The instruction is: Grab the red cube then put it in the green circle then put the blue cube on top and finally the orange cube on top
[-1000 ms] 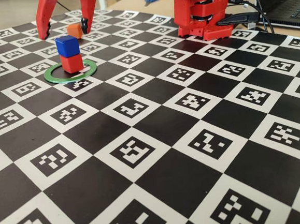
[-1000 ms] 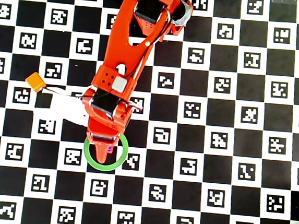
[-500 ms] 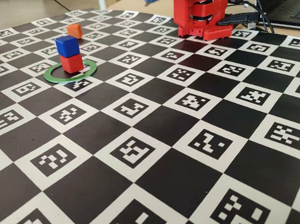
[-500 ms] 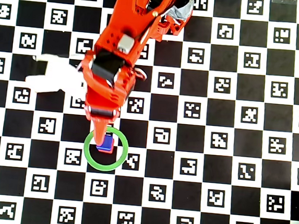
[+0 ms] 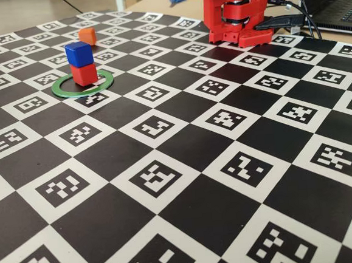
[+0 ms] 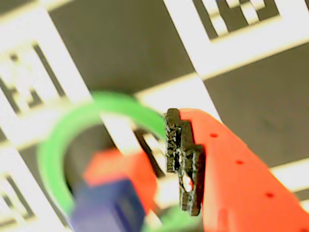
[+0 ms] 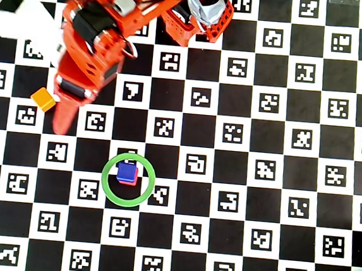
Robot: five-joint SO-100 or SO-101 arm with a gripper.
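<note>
Checkered board (image 5: 241,181): blue cube (image 7: 126,171) tops red cube (image 5: 84,74); gripper (image 7: 62,115) (opening unclear, apparently empty) could nudge orange cube (image 7: 43,99) away.

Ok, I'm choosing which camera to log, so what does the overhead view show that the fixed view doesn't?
Only the overhead view shows the arm's upper links and the gripper, reaching down near the orange cube; whether it is open cannot be told. Only the fixed view shows the stack side-on, the blue cube sitting squarely on the red cube, plus the laptop beyond the board. Both show the green circle around the stack, the orange cube lying apart, and the arm's base.
</note>
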